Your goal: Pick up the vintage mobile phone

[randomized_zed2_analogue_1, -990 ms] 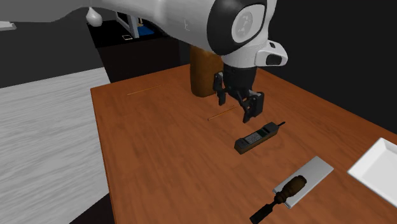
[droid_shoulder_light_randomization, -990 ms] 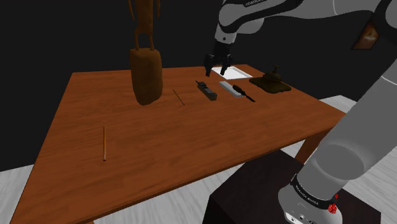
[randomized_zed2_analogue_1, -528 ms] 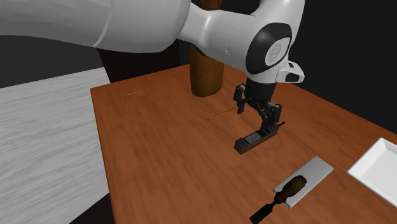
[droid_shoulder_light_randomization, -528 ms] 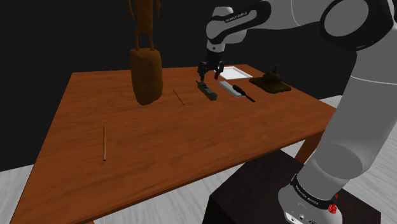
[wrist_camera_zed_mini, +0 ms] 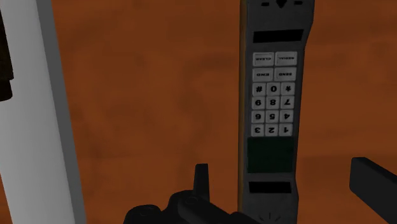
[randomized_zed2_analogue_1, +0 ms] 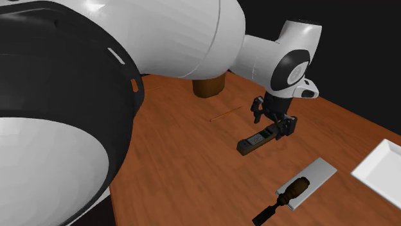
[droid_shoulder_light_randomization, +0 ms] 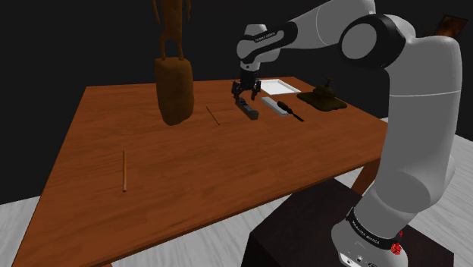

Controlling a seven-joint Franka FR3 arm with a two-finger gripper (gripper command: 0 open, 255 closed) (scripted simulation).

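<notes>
Robot arm poised over handset: the black gripper (droid_shoulder_light_randomization: 245, 96) of a white arm hangs low over the vintage mobile phone (droid_shoulder_light_randomization: 250, 112). Its two fingers (wrist_camera_zed_mini: 201, 183) are spread wide to either side of the handset and touch neither edge. The dark phone lies flat on the wooden table (droid_shoulder_light_randomization: 227, 167), keypad up, at about 1 o'clock from the tabletop's centre in the shoulder view. Just beside it at 3 o'clock rests a grey slab (droid_shoulder_light_randomization: 274, 104) bearing a brown-handled tool (randomized_zed2_analogue_1: 297, 187). A white tray (droid_shoulder_light_randomization: 274, 85) sits at 1 o'clock of the phone, and a dark object (droid_shoulder_light_randomization: 322, 97) lies farther out at 3 o'clock. A carved wooden figure (droid_shoulder_light_randomization: 173, 87) stands upright at 9 o'clock of the phone, with a thin stick (droid_shoulder_light_randomization: 213, 114) lying between the two. A second stick (droid_shoulder_light_randomization: 124, 170) lies well apart, at 8 o'clock from the table's centre. In the second exterior view the gripper hangs over the handset's 2 o'clock end, and the slab lies at 4 o'clock of the phone. The arm's dark stand (droid_shoulder_light_randomization: 303, 227) sits at 5 o'clock in the shoulder view.
</notes>
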